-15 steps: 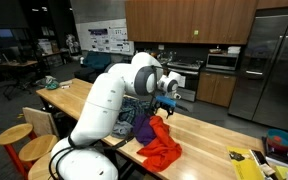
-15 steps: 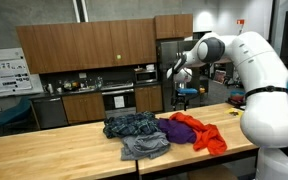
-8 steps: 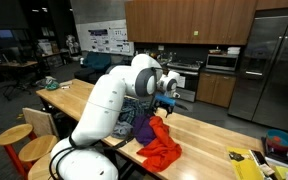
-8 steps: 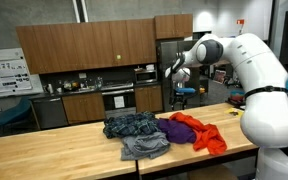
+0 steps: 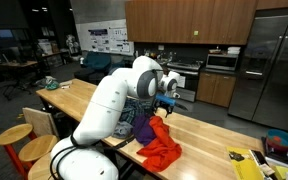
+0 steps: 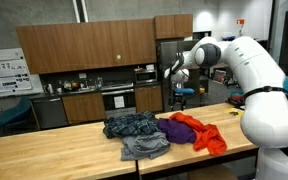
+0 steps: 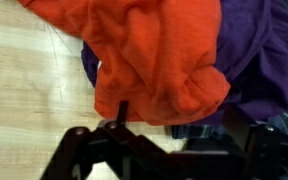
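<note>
Found the hand [image 5: 167, 97] released and empty, jaws spread wide, hanging high over a heap of clothes and touching nothing. Saw it also along the bottom edge of the wrist view [image 7: 159, 145]. At 12 o'clock from it there, spotted the orange cloth [image 7: 154, 55], bunched into a thick rounded fold with its lower lip nearest the jaws. In an exterior view, placed that cloth [image 6: 196, 132] at the 3 o'clock end of the heap, well below the hand. At 2 o'clock in the wrist view, noted the purple cloth [image 7: 262, 60], tucked under the orange one and touching it. Further out in an exterior view, saw the blue plaid garment [image 6: 132, 124] at 9 o'clock from the orange cloth and the grey garment [image 6: 144, 148] at 8 o'clock. Left only bare wood of the surface [image 7: 29, 95] at 10 o'clock from the hand.

Judged it best to come straight down over the highest ridge of the orange fold, with jaws left wide until they straddled it. Judged it wise to favour the 9 o'clock side of that fold, away from the purple cloth, lest both be pinched together. Thought it prudent to stop short of the wood and spare the fingertips a scrape.
</note>
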